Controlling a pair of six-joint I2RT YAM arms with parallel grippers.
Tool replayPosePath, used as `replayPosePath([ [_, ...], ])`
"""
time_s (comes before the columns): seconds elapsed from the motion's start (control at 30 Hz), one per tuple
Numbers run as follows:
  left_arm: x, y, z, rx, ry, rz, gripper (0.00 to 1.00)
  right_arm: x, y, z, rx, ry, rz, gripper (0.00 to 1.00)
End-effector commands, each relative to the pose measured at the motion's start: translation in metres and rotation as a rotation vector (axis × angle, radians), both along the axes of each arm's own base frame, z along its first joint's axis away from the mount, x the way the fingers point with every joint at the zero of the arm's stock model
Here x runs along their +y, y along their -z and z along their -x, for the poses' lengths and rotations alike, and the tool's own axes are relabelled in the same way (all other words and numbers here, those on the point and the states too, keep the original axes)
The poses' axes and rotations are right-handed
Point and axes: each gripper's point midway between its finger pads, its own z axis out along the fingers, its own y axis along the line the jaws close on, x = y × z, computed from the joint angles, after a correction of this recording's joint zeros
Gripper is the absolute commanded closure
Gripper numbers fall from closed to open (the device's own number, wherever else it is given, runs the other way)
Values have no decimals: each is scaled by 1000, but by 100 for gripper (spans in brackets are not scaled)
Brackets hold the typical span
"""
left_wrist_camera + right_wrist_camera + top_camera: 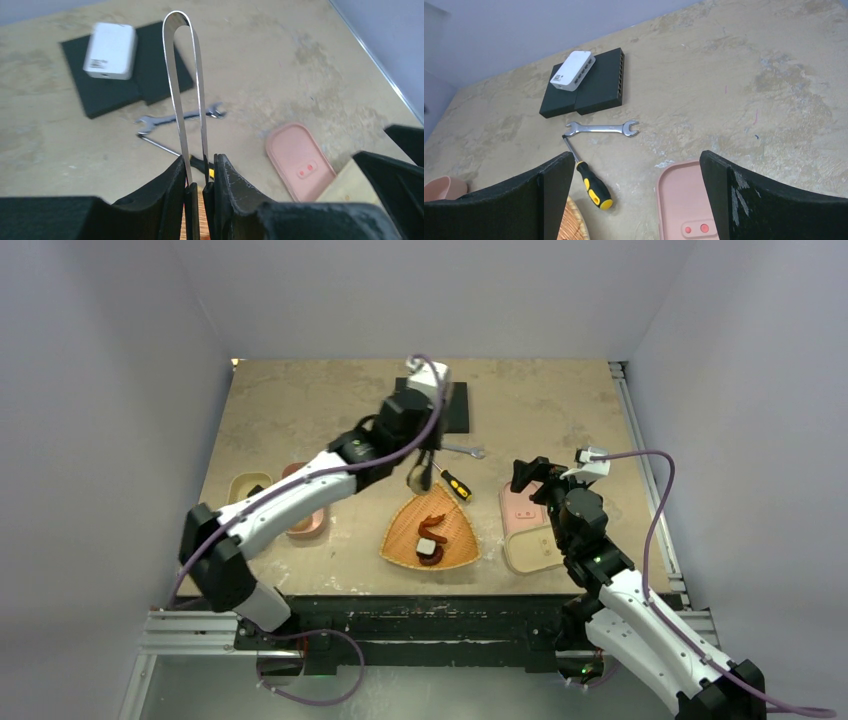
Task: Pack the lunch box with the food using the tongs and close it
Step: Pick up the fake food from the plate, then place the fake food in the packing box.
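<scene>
Clamping the tongs so both arms were squeezed ready to pinch food, the left gripper hung near the basket, while the right gripper stood with jaws apart.

Slim shiny tongs pinched in the left tool, looped end pointing away, red-orange food and black-and-white piece in woven tray, pink lunch box lid flat on table

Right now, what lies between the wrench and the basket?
The screwdriver lies between the wrench and the basket, with its tip near the wrench and its handle near the basket's rim. The right wrist view shows this best.
</scene>
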Motion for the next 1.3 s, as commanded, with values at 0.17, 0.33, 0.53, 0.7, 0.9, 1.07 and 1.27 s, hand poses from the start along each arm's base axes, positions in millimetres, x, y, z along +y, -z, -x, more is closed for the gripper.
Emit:
replayPosePath([
  [0.17,185,-57,-31,-231,-292,13,76,1,-6,-2,-21,-5,5,1],
  [0.33,305,-47,-32,-253,-597,-36,76,1,-6,-3,-17,-6,9,1],
  [0.53,428,-49,7,-352,-1035,-75,76,3,-7,-3,-25,-13,10,1],
  [0.7,465,-58,56,-520,-1259,-79,76,6,-6,-5,-24,-30,16,1],
  [0.9,489,-47,92,-580,-1404,-212,75,9,-6,-5,-22,-43,18,1],
  [1.07,494,-37,90,-586,-1431,-274,75,10,-7,-6,-19,-50,24,1],
  [1.27,504,-29,88,-584,-1462,-319,76,11,-14,-7,-32,-53,30,1],
])
